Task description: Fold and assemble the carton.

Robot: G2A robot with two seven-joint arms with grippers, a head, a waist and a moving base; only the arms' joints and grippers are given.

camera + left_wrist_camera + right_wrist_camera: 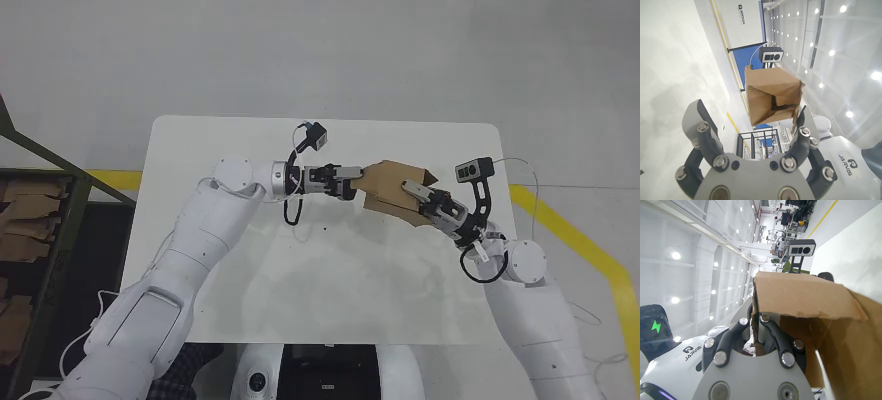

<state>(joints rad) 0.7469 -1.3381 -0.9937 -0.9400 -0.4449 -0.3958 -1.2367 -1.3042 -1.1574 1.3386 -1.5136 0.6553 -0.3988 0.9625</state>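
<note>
A brown carton (393,188) is held above the white table (300,290), partly opened into a box shape. My right gripper (755,318) is shut on a ragged edge of the carton's wall (806,294); in the top view it (424,196) sits at the carton's right side. My left gripper (751,106) is open, facing the carton's open end (770,94), where inner flaps lie partly folded in. A torn flap edge (795,119) hangs right beside one of its fingers (804,118). In the top view the left gripper (352,183) is at the carton's left edge.
A dark rack with flat cardboard pieces (25,235) stands on the floor left of the table. A yellow floor line (575,240) runs past the table's right side. Bare table surface lies in front of the carton and to both sides.
</note>
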